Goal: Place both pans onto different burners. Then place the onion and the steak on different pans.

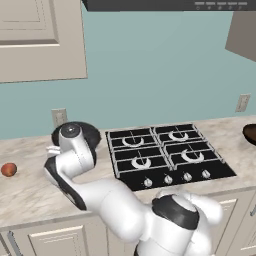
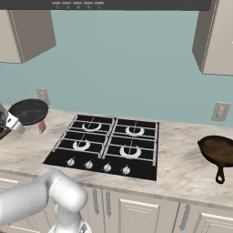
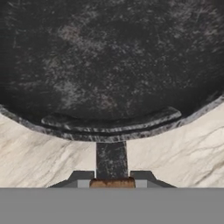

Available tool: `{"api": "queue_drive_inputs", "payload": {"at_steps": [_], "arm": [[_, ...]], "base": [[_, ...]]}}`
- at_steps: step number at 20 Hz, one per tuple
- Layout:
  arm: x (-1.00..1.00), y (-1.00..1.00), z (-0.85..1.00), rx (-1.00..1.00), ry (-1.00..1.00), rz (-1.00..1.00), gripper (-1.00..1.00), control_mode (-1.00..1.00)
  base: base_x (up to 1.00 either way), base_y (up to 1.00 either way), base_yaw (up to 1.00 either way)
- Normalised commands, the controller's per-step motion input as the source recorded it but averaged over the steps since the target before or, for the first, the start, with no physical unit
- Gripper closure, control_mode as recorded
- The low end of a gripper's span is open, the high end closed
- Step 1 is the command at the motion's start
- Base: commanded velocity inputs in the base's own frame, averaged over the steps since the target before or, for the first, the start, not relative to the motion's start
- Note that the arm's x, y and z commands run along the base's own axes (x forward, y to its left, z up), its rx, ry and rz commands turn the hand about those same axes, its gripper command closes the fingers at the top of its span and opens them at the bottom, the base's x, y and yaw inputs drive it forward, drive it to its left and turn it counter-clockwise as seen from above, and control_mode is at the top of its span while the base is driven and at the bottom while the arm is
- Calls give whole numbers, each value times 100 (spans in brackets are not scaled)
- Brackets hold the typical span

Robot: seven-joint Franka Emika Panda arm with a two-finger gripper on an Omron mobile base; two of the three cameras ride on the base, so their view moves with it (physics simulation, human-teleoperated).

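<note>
Directly ahead of the gripper [image 3: 112,183], the black pan [image 3: 109,65] is held above the marbled counter [image 3: 39,157], its rim curving across the hand view and its dark neck running back to the finger tips. The jaws are closed on the brown wooden handle [image 3: 112,183], a short stretch of which shows between the two tips.

In the left base view the black pan [image 1: 85,131] sits just beyond the hand, partly hidden behind the arm's wrist. The cooktop [image 1: 165,155] lies to the hand's right, close to the pan but apart from it, all four burners bare. The onion [image 1: 8,170] rests on the counter well to the hand's left.

In the right base view the steak [image 2: 42,126] lies just beside the black pan [image 2: 28,111], on the cooktop side. The reddish-brown pan [image 2: 219,151] sits far to the hand's right, past the cooktop, handle toward the counter's front edge.
</note>
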Motion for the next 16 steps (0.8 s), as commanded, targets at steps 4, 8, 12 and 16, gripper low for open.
{"api": "queue_drive_inputs", "payload": {"at_steps": [4,8,12,16], "arm": [[-12,-28,13,1,0,0,100,-100],[-3,-25,4,0,-2,0,100,-100],[-2,-25,3,0,0,-1,100,-100],[-4,-22,5,0,0,-4,100,-100]], "base": [[0,0,0],[0,0,0],[0,0,0],[0,0,0]]}}
